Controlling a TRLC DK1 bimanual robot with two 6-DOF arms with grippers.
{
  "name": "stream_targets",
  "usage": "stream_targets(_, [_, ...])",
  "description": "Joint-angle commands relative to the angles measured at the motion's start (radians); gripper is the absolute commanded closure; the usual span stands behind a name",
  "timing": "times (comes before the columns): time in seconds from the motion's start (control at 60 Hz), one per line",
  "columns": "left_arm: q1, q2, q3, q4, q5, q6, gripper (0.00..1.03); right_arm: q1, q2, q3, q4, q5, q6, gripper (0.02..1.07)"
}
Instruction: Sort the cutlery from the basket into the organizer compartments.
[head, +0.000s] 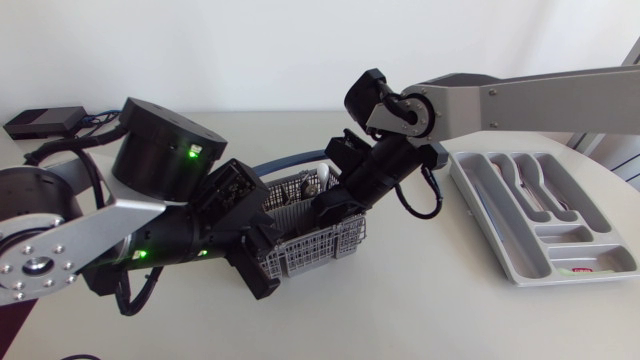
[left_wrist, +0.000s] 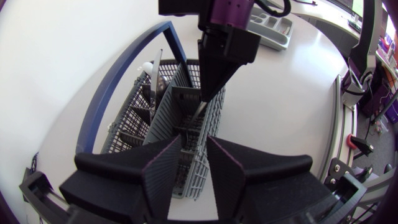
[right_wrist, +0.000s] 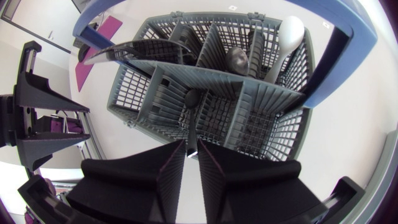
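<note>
At the counter's far left corner sits a black box with cables, well apart from the work. The left gripper is at the near left corner of the grey cutlery basket, which stands near the middle of the counter. Its 2 wedge fingers are partly spread with the basket's end wall between them, and both seem to press on it, so I judge it is steadying the basket.

The right gripper reaches down into a middle compartment. Its fingers are almost together, pinching the upper shaft of a slim utensil that stands upright inside. I cannot tell what kind of utensil it is.

It should be light, stiff, smooth and rather slippery, so a firm pinch high on the shaft suits it, with a straight lift so it does not pivot.

Tall divider walls hem it in closely. The blue handle arches over the basket at 1 side. A knife leans at the rim, and a white spoon and a dark spoon stand in neighbouring compartments. Any of these could snag a slanted pull.

Toward the counter's right edge lies the grey organizer, with sorted cutlery already in its middle compartments.
</note>
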Motion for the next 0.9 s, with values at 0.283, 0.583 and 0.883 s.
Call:
stream_targets(0.283, [-0.008,0.001,-0.024,0.011,0.007,0.006,0.72,0.017,0.04,0.043,-0.008,0.004,0.038,0.93])
stream_targets(0.583, [-0.008,-0.002,-0.028,0.01,0.007,0.007,0.72,0.037,0.054,0.05,0.001,0.039,0.036,0.98])
stream_targets(0.883, [0.0,-0.019,-0.037,0.01,0.007,0.009,0.72,0.073,0.025,0.032,0.03,0.117,0.03,1.01])
